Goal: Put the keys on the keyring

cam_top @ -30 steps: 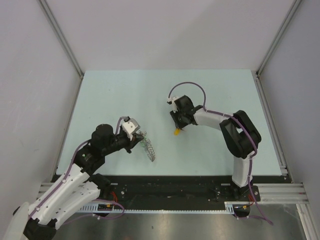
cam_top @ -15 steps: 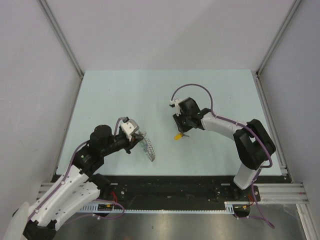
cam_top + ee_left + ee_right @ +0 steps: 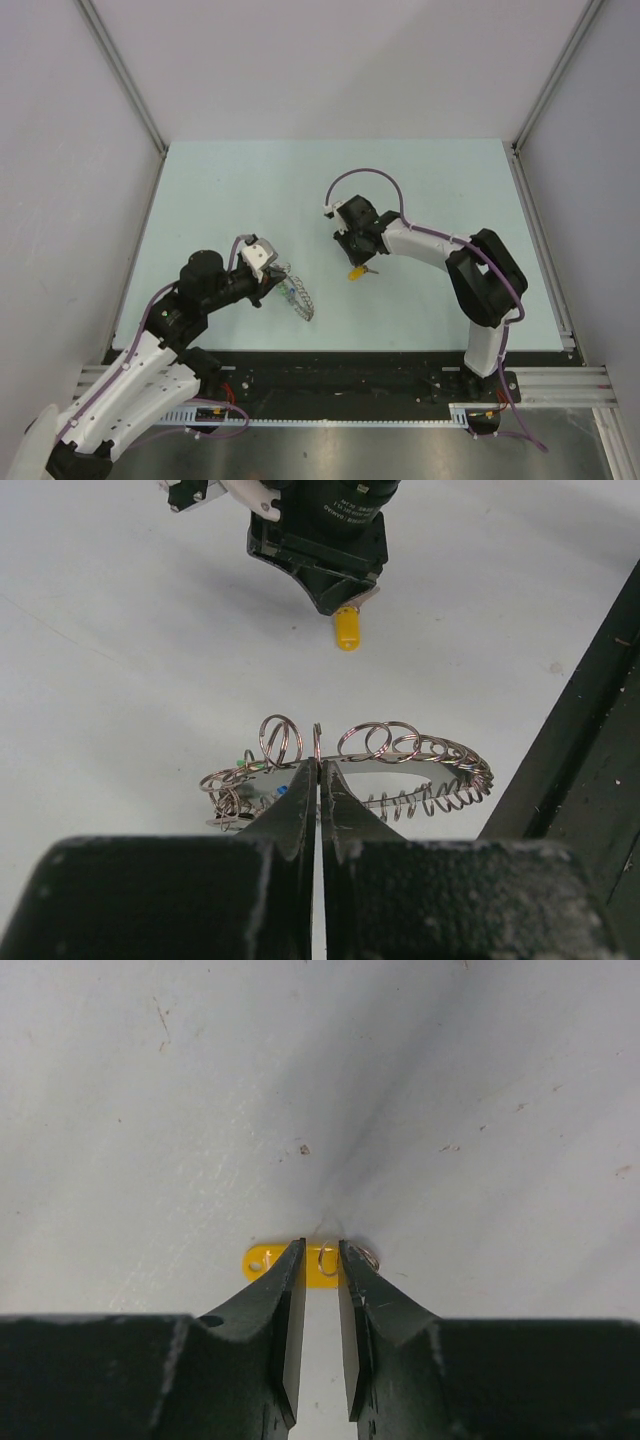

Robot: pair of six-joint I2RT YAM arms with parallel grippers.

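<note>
The keyring (image 3: 400,755), a grey coil of many small loops, lies in front of my left gripper (image 3: 320,766), which is shut on one upright loop. In the top view the keyring (image 3: 301,298) trails from the left gripper (image 3: 279,281) towards the near edge. A tiny green bit (image 3: 243,763) shows among its left loops. A yellow-orange key (image 3: 261,1258) lies flat on the table with a small wire ring on it. My right gripper (image 3: 321,1252) points down at it, jaws a narrow gap apart, straddling the small ring. The key (image 3: 355,271) and right gripper (image 3: 357,258) show in the top view.
The pale table (image 3: 440,190) has metal rails along its sides and a black rail (image 3: 350,372) at the near edge. That black edge also shows at the right of the left wrist view (image 3: 590,730). The right gripper's black body (image 3: 320,535) stands beyond the keyring.
The right arm's elbow swung out and back, and its gripper shifted slightly left, still over the yellow key, which turned and shifted slightly towards the near edge. The left arm and keyring barely moved.
</note>
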